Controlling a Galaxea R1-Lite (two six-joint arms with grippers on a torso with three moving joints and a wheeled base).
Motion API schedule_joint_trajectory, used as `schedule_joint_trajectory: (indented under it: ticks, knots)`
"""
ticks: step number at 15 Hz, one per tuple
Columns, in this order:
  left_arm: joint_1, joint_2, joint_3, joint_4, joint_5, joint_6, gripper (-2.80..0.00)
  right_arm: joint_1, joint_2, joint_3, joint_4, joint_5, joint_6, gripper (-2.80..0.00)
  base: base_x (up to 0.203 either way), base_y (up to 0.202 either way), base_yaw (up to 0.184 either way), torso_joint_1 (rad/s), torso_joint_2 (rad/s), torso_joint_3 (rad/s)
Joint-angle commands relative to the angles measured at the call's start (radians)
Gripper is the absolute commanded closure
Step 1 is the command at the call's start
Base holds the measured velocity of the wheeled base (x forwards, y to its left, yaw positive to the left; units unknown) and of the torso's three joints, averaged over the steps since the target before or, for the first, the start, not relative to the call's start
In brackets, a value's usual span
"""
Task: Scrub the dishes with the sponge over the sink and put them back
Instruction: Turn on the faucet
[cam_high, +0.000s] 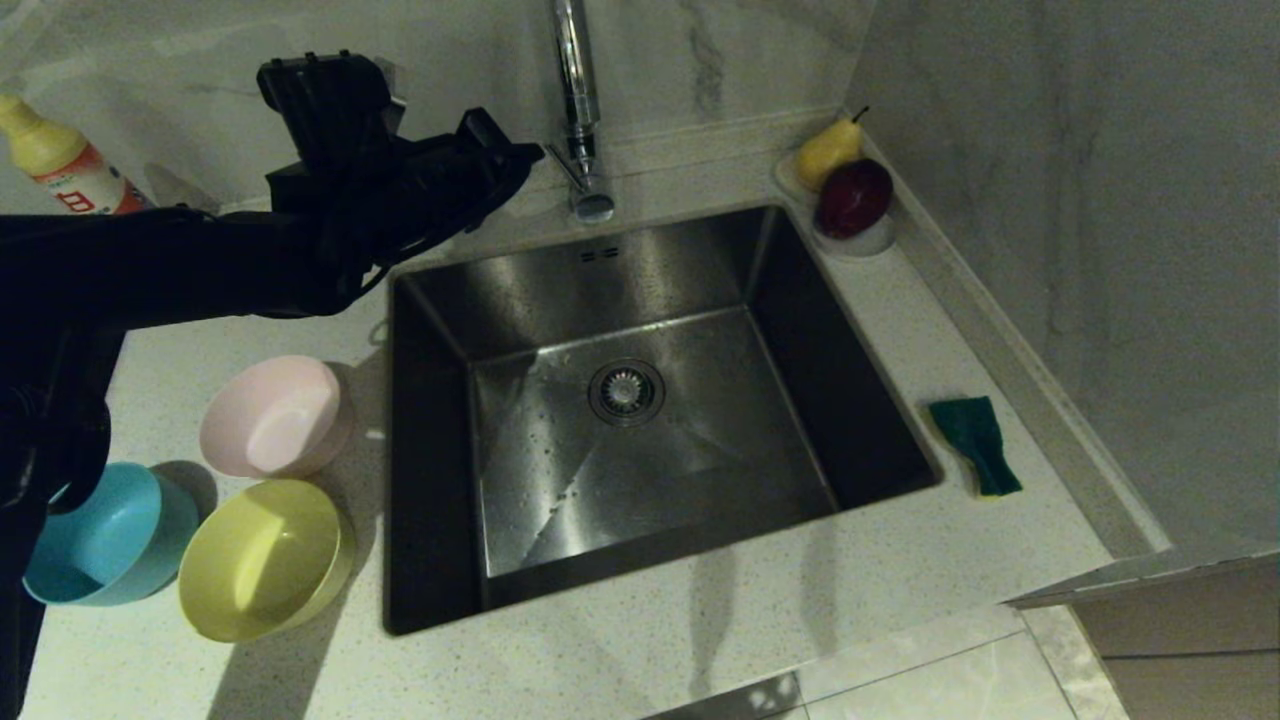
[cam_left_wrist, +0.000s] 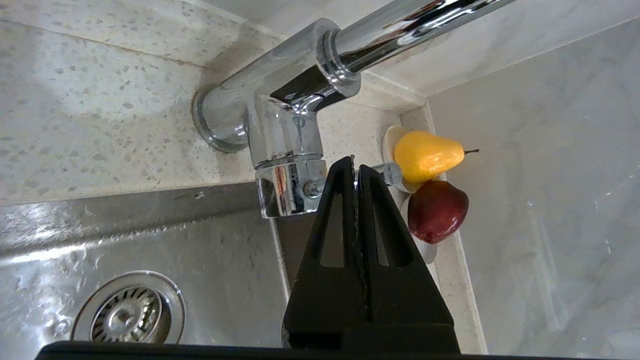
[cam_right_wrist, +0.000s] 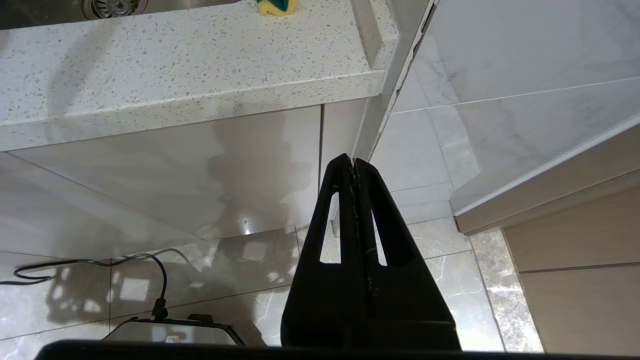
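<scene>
Three bowls stand on the counter left of the sink (cam_high: 640, 260): pale pink (cam_high: 272, 416), yellow (cam_high: 265, 557) and light blue (cam_high: 105, 535). The sponge (cam_high: 976, 443), green face up, lies on the counter right of the sink; its yellow edge (cam_right_wrist: 276, 6) shows in the right wrist view. My left gripper (cam_high: 530, 156) (cam_left_wrist: 354, 165) is shut and empty, held above the sink's back left corner, its tip right beside the tap's small lever (cam_left_wrist: 387, 172) at the tap base (cam_high: 590, 195). My right gripper (cam_right_wrist: 353, 162) is shut, parked in front of the cabinet, above counter height.
A white dish (cam_high: 860, 240) with a yellow pear (cam_high: 828, 150) and a red apple (cam_high: 853, 197) sits at the back right corner. A detergent bottle (cam_high: 60, 160) stands at the back left. The wall (cam_high: 1100, 200) closes the right side. The drain strainer (cam_high: 626, 391) sits mid-basin.
</scene>
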Motion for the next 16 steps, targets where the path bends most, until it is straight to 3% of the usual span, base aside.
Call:
schedule_joint_trajectory:
  ticks: [1, 16]
  knots:
    - [0.0, 0.015, 0.001, -0.041, -0.003, -0.008, 0.0, 0.0, -0.001, 0.0, 0.0, 0.0, 0.0, 0.0, 0.0, 0.0, 0.0, 0.0, 0.0, 0.0]
    - [0.0, 0.001, -0.002, -0.074, 0.003, -0.005, 0.0, 0.001, -0.001, 0.0, 0.0, 0.0, 0.0, 0.0, 0.0, 0.0, 0.0, 0.0, 0.0, 0.0]
